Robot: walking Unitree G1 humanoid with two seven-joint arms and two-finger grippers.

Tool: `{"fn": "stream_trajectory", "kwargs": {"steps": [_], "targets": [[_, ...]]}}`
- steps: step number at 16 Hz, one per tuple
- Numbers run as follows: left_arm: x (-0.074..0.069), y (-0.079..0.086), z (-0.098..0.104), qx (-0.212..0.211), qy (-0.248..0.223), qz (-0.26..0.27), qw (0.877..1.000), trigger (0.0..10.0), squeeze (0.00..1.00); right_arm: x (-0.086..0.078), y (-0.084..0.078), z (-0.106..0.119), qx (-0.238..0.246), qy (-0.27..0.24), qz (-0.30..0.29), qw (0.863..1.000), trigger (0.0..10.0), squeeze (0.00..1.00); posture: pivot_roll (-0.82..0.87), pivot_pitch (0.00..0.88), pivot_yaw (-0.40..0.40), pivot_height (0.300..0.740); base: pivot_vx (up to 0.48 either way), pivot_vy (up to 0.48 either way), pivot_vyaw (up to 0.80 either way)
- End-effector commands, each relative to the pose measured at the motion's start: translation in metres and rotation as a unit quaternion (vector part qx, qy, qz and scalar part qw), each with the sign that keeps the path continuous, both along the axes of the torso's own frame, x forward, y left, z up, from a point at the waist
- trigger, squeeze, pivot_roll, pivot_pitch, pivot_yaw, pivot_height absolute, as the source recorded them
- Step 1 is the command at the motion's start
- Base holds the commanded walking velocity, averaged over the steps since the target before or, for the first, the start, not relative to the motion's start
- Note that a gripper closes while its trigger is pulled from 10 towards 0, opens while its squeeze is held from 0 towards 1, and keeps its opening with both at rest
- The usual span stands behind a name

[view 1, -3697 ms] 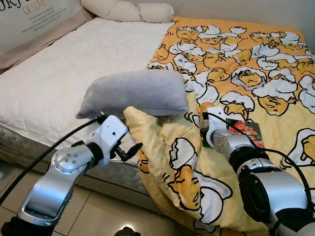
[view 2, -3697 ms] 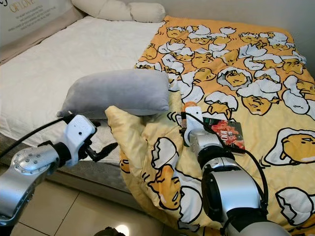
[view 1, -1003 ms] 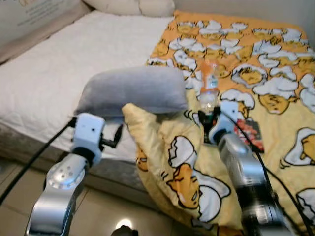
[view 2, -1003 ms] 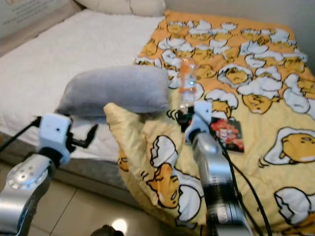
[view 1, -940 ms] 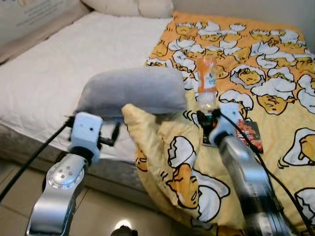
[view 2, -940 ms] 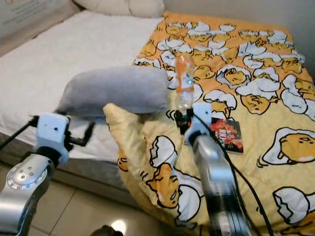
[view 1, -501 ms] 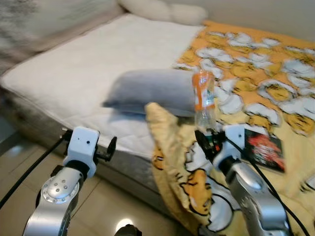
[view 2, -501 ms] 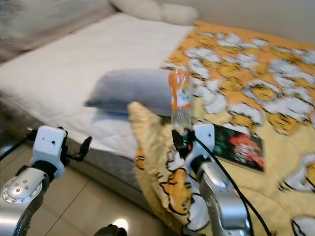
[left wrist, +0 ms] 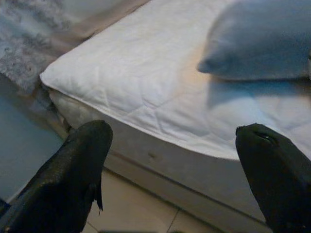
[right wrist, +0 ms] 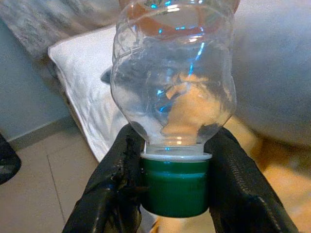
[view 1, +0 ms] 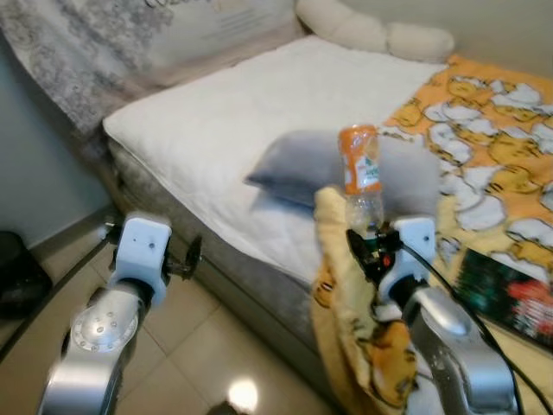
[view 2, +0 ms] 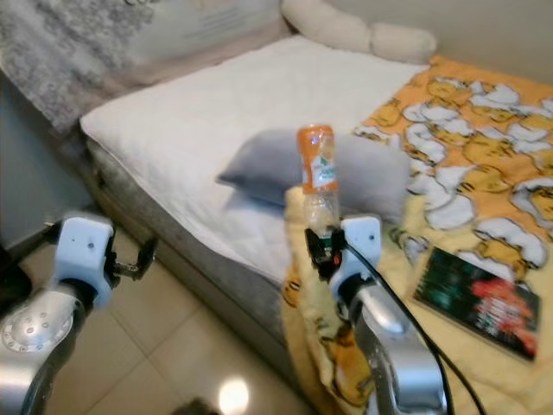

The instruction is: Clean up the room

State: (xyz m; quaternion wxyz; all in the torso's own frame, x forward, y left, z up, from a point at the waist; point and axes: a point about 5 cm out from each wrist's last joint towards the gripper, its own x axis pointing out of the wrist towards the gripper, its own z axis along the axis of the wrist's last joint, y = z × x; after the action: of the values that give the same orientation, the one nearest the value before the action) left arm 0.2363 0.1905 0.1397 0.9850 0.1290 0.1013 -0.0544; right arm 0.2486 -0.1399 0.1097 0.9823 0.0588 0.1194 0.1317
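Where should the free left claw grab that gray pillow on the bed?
Probably the near left corner of the gray pillow, coming in from the bed's floor-side edge. That corner tapers thin and lies flat on the white mattress; the left claw is open and facing that way.

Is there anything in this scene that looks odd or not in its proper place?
Yes. The right hand holds a plastic bottle upside down, gripped at its green cap. A book lies on the egg-print blanket, which hangs crumpled off the bed edge. A grey pillow lies mid-mattress, away from the headboard.
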Motion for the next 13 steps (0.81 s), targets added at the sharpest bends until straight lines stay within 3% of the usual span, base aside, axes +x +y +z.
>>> {"fn": "stream_trajectory", "kwargs": {"steps": [1,5,9,13], "targets": [[0.0002,0.0001,0.0014,-0.005,0.002,0.003,1.0,10.0,0.0,0.0014,0.0016,0.0039,0.0,-0.004,0.0,1.0,10.0,0.0,-0.04,0.0,0.018,0.74,0.0,0.0,0.8],[0.0029,0.0041,0.0005,0.024,-0.007,0.0,1.0,10.0,0.0,0.0043,0.0063,0.002,0.017,0.012,0.005,1.0,10.0,0.0,-0.06,0.0,0.038,0.74,0.0,0.0,0.8],[0.0073,0.006,0.0019,0.011,-0.007,0.01,1.0,10.0,0.0,0.0037,0.0073,-0.0015,0.018,0.032,0.029,0.999,10.0,0.0,-0.05,0.0,0.032,0.74,0.0,0.0,0.8],[0.0083,0.0048,0.0005,0.008,-0.007,0.01,1.0,10.0,0.0,0.0058,0.0108,0.0018,0.013,0.028,0.039,0.999,10.0,0.0,-0.05,0.0,0.035,0.74,0.272,0.0,0.8]]}}
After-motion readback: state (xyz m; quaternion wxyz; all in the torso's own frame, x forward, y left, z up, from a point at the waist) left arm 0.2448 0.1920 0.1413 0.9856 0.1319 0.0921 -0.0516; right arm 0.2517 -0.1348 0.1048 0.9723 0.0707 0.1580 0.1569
